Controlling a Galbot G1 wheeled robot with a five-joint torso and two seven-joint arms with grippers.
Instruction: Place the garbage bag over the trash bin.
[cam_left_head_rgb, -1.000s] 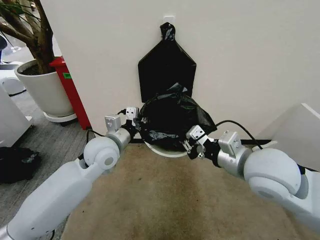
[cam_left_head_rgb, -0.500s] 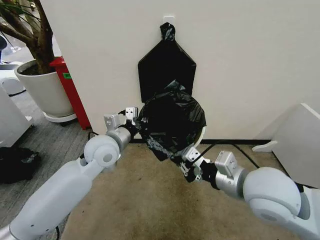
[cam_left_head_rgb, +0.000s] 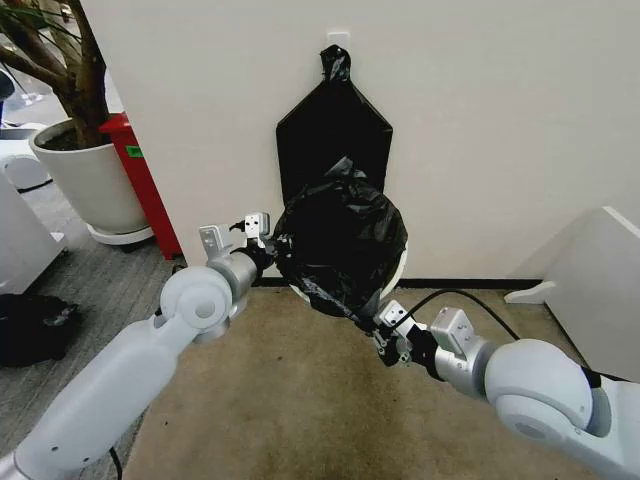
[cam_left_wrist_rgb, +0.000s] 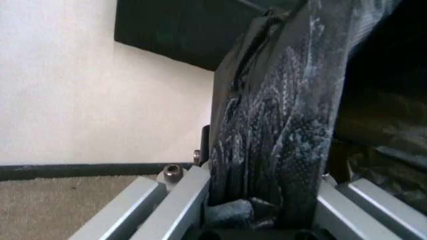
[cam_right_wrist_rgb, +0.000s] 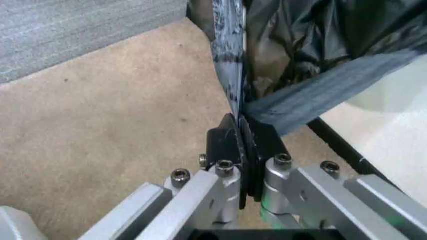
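The right gripper (cam_right_wrist_rgb: 241, 131) has its fingers pressed together on a thin edge of the garbage bag (cam_left_head_rgb: 340, 245), low and near the robot, above the beige carpet (cam_left_head_rgb: 300, 400). The left gripper (cam_left_head_rgb: 268, 240) is clamped on the bag's edge at its left side. The glossy black bag is stretched between them, covering most of the trash bin (cam_left_head_rgb: 400, 268), whose white rim shows at the bag's right. Behind, a flat black bag bundle (cam_left_head_rgb: 330, 135) hangs on the wall (cam_left_head_rgb: 500, 120).
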